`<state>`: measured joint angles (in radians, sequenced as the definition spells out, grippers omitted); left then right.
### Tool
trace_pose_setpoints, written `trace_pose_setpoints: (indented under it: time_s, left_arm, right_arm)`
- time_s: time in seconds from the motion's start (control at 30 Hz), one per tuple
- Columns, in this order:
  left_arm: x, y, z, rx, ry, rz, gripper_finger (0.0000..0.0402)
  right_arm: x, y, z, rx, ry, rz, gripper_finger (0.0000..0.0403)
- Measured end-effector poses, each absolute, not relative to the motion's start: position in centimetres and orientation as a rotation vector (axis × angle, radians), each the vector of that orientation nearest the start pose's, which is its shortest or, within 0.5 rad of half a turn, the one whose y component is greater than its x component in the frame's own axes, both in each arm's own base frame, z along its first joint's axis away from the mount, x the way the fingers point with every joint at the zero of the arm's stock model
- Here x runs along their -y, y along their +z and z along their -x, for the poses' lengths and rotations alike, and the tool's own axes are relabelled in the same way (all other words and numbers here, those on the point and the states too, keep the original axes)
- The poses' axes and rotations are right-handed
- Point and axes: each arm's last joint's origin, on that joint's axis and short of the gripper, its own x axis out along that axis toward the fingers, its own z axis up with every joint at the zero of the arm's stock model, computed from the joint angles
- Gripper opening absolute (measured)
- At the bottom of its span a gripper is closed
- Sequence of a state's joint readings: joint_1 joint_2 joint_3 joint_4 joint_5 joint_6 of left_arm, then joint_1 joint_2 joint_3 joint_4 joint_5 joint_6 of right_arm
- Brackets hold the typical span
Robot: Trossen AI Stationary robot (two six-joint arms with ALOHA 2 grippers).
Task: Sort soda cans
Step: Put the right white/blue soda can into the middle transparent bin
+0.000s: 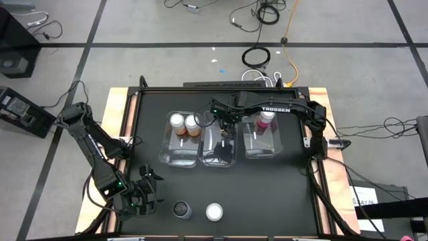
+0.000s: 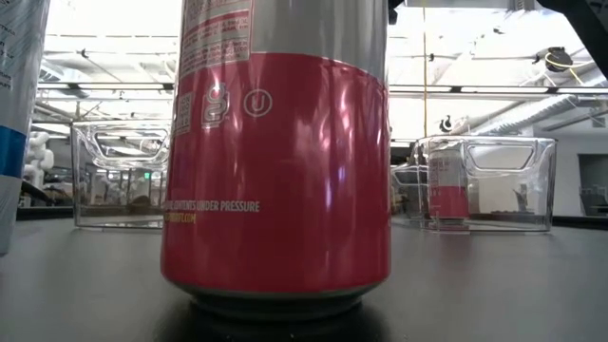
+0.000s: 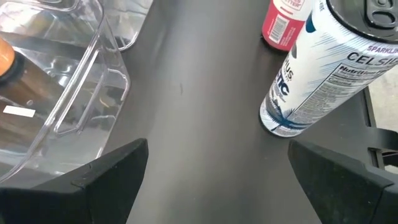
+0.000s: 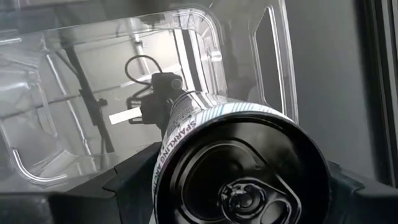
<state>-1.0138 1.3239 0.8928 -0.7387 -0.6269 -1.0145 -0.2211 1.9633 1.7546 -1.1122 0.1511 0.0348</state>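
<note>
- Black counter [image 1: 154, 107] carried three clear plastic bins side by side near its middle, and both dark arms reached over it.
- Right arm stretched across from the right edge, its claw [image 1: 225, 127] hanging above the middle bin [image 1: 219, 159]; the right wrist view showed that claw clenched around a dark-topped can [image 4: 239, 177] with white, printed sides, held over the clear bin.
- Left arm lay folded at the counter's near left corner, its claw [image 1: 146, 191] released, fingers spread wide apart and grasping nothing.
- Left bin [image 1: 179, 157] held two orange cans [image 1: 185, 124] standing upright, just beside each other, pale tops up.
- Right bin [image 1: 262, 150] held one pink can [image 1: 267, 119] upright at its far end.
- Near the front edge stood two more cans on the bare counter: a dark-topped can [image 1: 182, 210] with a white printed body just beside the left claw, and a second pink can [image 1: 214, 213] with a pale top just to its right, the two close but apart.
- From the low view, that front pink can [image 2: 275, 180] filled most of the frame, upright.
</note>
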Motion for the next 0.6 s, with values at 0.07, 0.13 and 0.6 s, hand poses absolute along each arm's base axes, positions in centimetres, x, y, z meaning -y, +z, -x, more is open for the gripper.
trace_pose_setpoints:
  time_s: [0.07, 0.13, 0.6]
  left_arm:
    - [19.36, 22.76, -14.06, -0.839, 0.089, 0.092, 0.0395]
    - [19.37, 22.77, -14.06, -0.839, 0.088, 0.092, 0.0395]
    - [19.36, 22.76, -14.06, -0.84, 0.089, 0.091, 0.0395]
  right_arm:
    - [9.13, 26.2, -38.63, -1.319, -0.348, -0.086, 0.0292]
    - [9.13, 26.2, -38.63, -1.318, -0.351, -0.09, 0.0292]
    - [9.13, 26.2, -38.64, -1.317, -0.354, -0.094, 0.0293]
